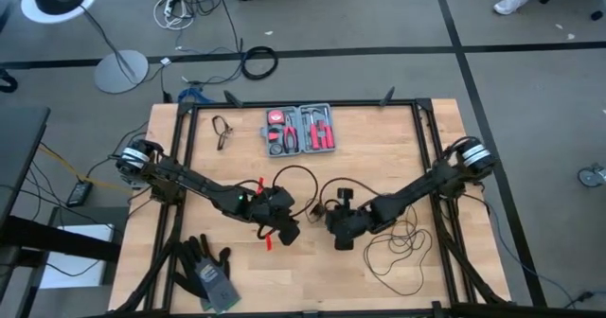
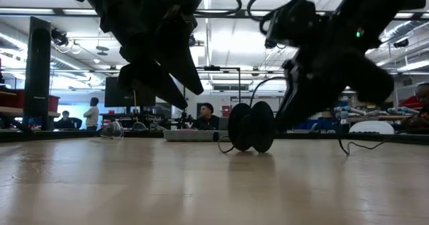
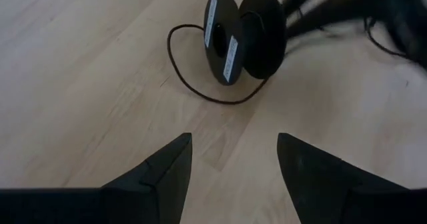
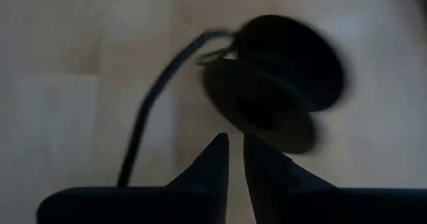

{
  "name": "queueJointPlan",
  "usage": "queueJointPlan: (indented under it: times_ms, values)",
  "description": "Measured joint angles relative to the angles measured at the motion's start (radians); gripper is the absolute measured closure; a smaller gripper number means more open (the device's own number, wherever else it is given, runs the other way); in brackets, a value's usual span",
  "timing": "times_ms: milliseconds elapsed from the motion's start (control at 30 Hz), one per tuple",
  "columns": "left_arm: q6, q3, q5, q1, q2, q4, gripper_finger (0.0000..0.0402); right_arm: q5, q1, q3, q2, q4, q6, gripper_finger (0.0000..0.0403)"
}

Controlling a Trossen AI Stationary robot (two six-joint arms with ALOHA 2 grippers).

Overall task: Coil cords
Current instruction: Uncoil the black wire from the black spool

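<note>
We see the spool (image 3: 243, 36) standing on edge just ahead of the right gripper (image 4: 235, 144), whose narrowly parted fingers hold nothing; the left gripper (image 3: 233, 159), spread wide and empty, faces the spool from farther off

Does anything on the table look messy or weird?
Yes. The thin black wire lies in loose, tangled loops near the right arm instead of a neat coil. Its spool stands on edge mid-table, just in front of the right claw. A pair of gloves lies crumpled at the table's front left.
</note>
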Motion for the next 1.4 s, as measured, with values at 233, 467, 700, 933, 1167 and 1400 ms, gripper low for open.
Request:
queueJointPlan:
  times_ms: [233, 467, 700, 933, 1167, 1400]
  values:
    - [0.0, 0.0, -0.003, 0.0, 0.0, 0.005, 0.0178, 0.058, -0.014, 0.001, 0.195, 0.386, -0.158, 0.0365]
    - [-0.008, 0.0, -0.024, 0.0, 0.0, -0.008, 0.0178, 0.085, -0.043, 0.004, 0.265, 0.53, -0.149, 0.039]
    - [-0.007, 0.0, -0.081, 0.021, 0.0, -0.029, 0.0178, 0.111, 0.005, -0.003, 0.137, 0.395, -0.149, 0.0395]
    - [-0.007, 0.0, -0.108, 0.046, 0.0, -0.024, 0.0178, 0.236, 0.029, -0.004, -0.018, 0.069, 0.001, 0.04]
    - [-0.008, 0.0, -0.116, 0.06, 0.027, 0.065, 0.0178, 0.277, 0.044, -0.119, -0.081, 0.092, 0.142, 0.0397]
    - [-0.003, 0.0, -0.186, 0.075, 0.087, 0.122, 0.0178, 0.274, 0.098, -0.169, -0.081, 0.106, 0.226, 0.0398]
